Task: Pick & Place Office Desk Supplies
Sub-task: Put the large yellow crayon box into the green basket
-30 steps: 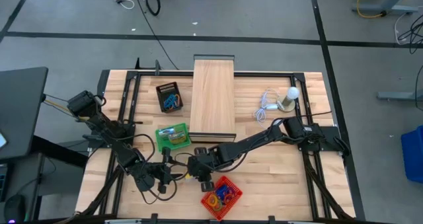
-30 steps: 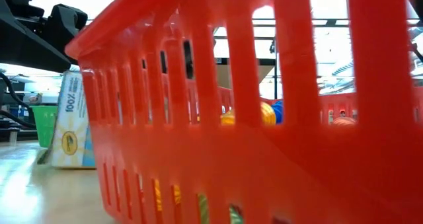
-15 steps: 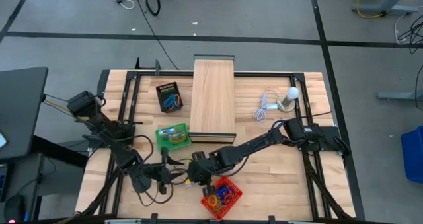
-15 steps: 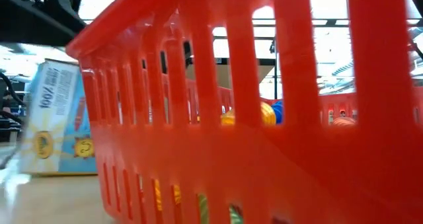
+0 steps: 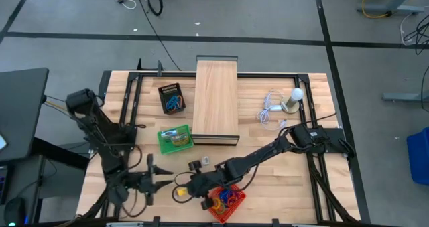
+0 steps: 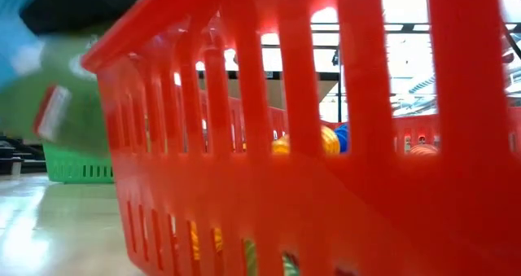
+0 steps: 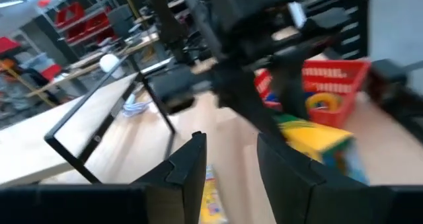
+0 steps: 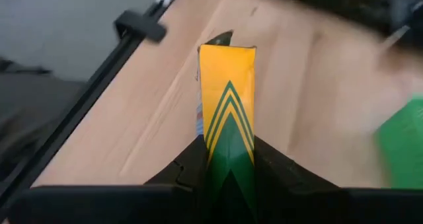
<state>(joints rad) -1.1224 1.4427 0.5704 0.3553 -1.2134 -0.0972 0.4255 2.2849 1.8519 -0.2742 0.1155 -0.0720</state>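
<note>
Red slotted plastic basket (image 5: 224,200) at table's 6 o'clock edge, holding a heap of small coloured loops (image 5: 222,197), blue, orange, yellow; low view shows orange and blue loops (image 6: 330,138) through the basket's slots. Green slotted plastic basket (image 5: 175,138) sits at about 9 o'clock from table centre, touching the long pale wooden box (image 5: 216,98); holds a yellow-and-green item, can't tell exactly what. Small black tray (image 5: 172,98) at 11 o'clock holds blue and yellow loops. White round bulb with coiled white cable (image 5: 285,103) at 2 o'clock, well apart from everything.

Light wooden table (image 5: 281,170): bare wood at 4 to 5 o'clock, and at 7 o'clock by the left arm. Red basket sits right at the near edge.

Right gripper (image 5: 186,189) is just beside the red basket at its 9 o'clock, fingers clamped on a yellow-and-green crayon box (image 8: 228,118); box's long axis runs straight out from between the fingers, chevrons pointing away from the wrist. In the high view its yellow end (image 5: 180,193) points toward 9 o'clock. Left gripper (image 5: 155,180) at 7 o'clock faces the box, fingers (image 7: 187,168) parted with nothing between them.
</note>
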